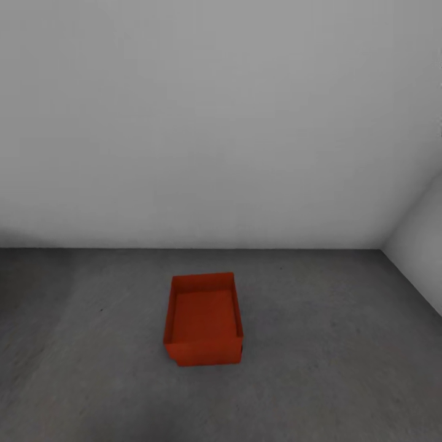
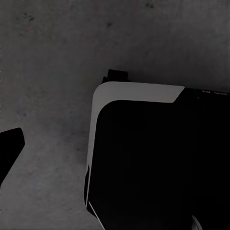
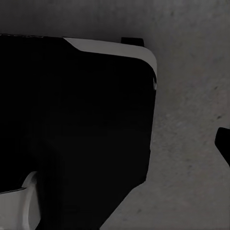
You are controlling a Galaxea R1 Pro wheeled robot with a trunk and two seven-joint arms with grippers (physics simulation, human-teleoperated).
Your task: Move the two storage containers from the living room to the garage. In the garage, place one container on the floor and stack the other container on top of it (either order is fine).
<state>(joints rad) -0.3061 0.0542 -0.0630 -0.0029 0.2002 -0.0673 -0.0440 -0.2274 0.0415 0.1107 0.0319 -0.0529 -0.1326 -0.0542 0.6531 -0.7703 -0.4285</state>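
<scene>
Grey concrete floor (image 1: pixel 344 368) is stretching across the lower part of the head view, dark, matte and slightly mottled, and one orange-red storage container (image 1: pixel 204 319) is sitting on it, a little left of the middle. It is standing upright with its open top facing up (no lid on it), and its smooth inner walls and flat bottom are showing. Nothing is touching the container; bare floor is lying all around it. Behind it a pale grey wall (image 1: pixel 215 123) is rising from the floor, well apart from the container, and a second wall (image 1: pixel 423 258) is meeting it at a corner on the right.

In the left wrist view a large black body with a pale grey rim, part of the robot's base (image 2: pixel 158 158), is hanging over the same concrete floor, and a dark tip (image 2: pixel 9 148) is poking in at the edge, perhaps a finger of the left hand. The right wrist view is showing a matching black and grey body (image 3: pixel 76 120) and a dark tip (image 3: pixel 224 143) at its edge. Whether either hand is open or closed, or has hold of anything, I cannot tell.
</scene>
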